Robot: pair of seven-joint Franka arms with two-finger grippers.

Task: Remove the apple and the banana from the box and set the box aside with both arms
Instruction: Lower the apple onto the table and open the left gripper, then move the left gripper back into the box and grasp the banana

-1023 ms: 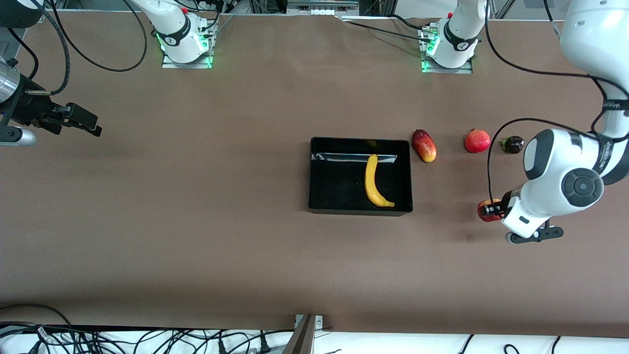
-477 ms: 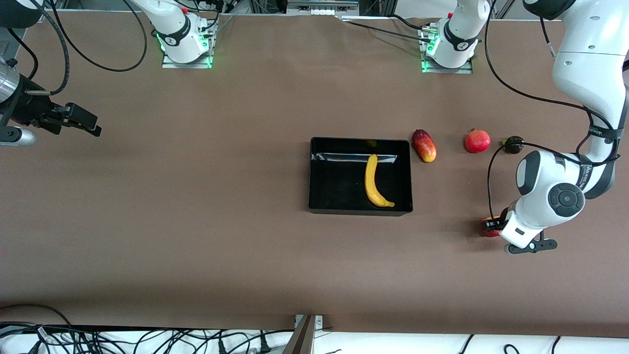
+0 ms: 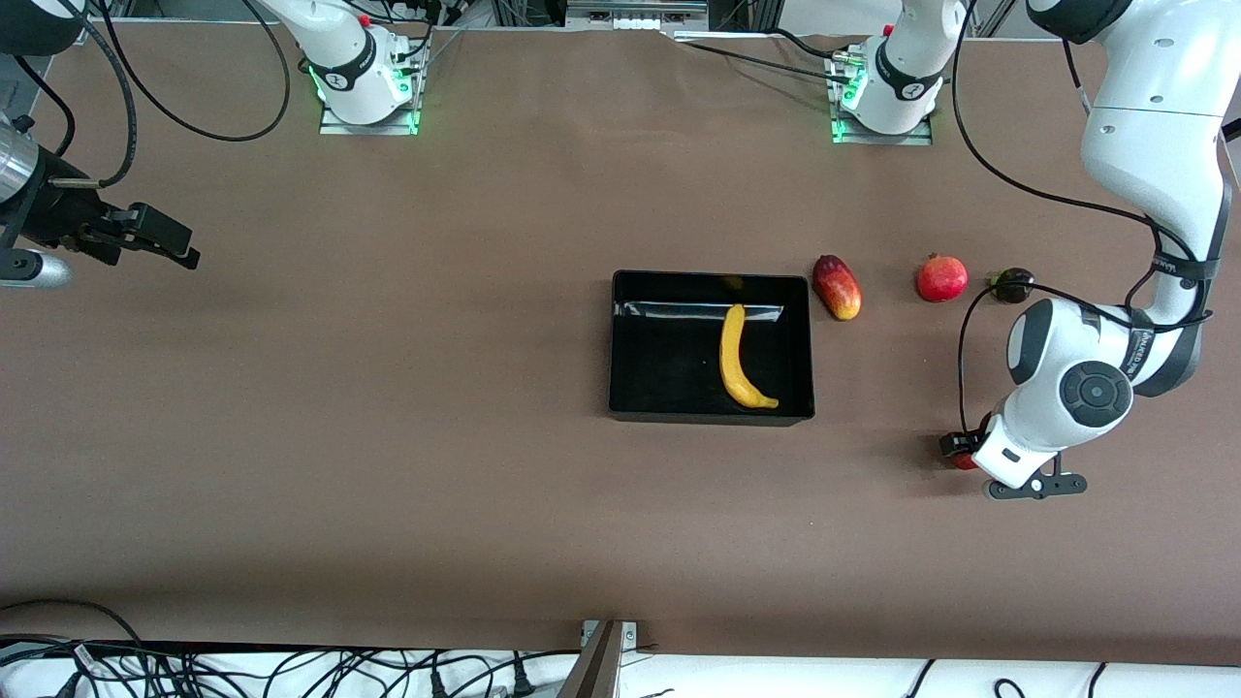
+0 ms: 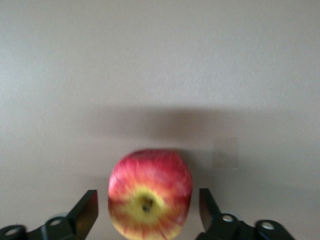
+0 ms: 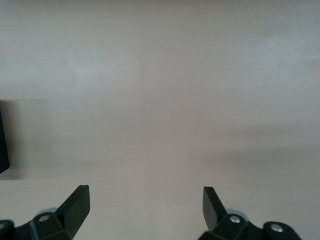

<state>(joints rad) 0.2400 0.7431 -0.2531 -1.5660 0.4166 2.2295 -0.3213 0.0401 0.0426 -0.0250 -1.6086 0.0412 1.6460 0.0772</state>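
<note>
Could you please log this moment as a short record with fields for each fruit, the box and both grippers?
banana: lying in the box
box: black, mid-table
apple: on the table toward the left arm's end, nearer the front camera than the pomegranate
mango: on the table beside the box
left gripper: open, fingers either side of the apple, gaps showing
right gripper: open, empty, waiting over bare table

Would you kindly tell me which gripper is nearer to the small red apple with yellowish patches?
Left. The left gripper is open with its fingers either side of the small red-and-yellow apple; the right gripper waits open at the right arm's end of the table.
</note>
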